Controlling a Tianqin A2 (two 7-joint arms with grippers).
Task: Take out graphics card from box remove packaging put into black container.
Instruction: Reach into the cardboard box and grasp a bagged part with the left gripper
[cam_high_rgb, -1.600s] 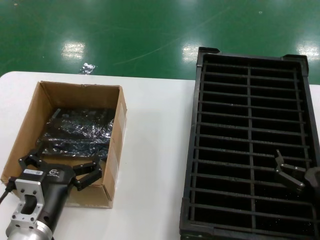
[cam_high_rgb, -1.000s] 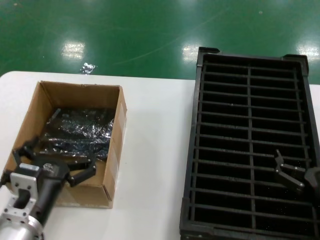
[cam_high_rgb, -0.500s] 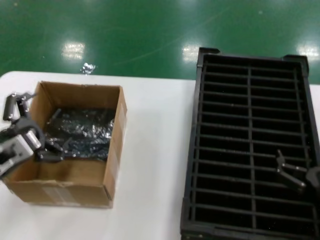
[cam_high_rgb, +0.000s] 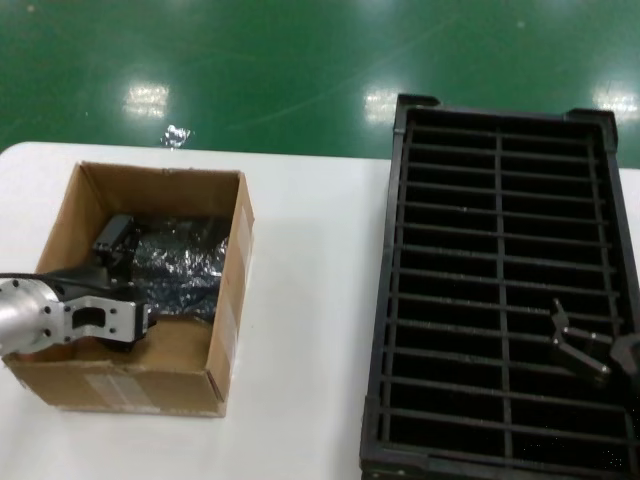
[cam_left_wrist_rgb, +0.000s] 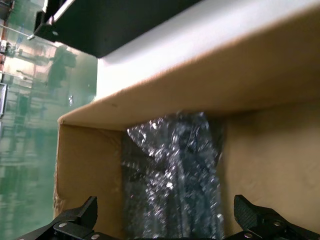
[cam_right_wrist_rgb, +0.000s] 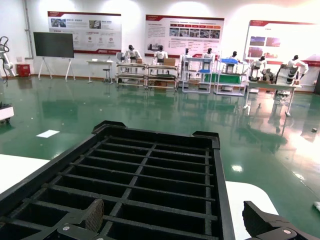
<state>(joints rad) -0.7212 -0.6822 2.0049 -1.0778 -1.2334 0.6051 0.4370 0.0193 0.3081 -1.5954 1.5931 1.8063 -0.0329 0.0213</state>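
Note:
The brown cardboard box (cam_high_rgb: 228, 290) stands on the left of the table. The crinkly silver-grey packaging (cam_high_rgb: 185, 255) lies flat inside it. The graphics card is hidden inside the bag. My left gripper (cam_high_rgb: 135, 280) reaches into the box over its left wall, open and empty, just above the bag. In the left wrist view the bag (cam_left_wrist_rgb: 175, 170) lies between the spread fingertips of the left gripper (cam_left_wrist_rgb: 167, 222). The black container (cam_high_rgb: 500, 130) stands on the right, its slots empty. My right gripper (cam_high_rgb: 580, 345) hovers open over the container's near right slots, as the right wrist view (cam_right_wrist_rgb: 177, 220) also shows.
A strip of white table (cam_high_rgb: 310, 300) lies between the box and the container. The box's walls (cam_left_wrist_rgb: 200, 85) close in around the left gripper. A scrap of foil (cam_high_rgb: 175, 135) lies on the green floor beyond the table's far edge.
My left gripper has swung from the box's near wall round to its left side and now reaches into the box over the bag. The right arm has not moved.

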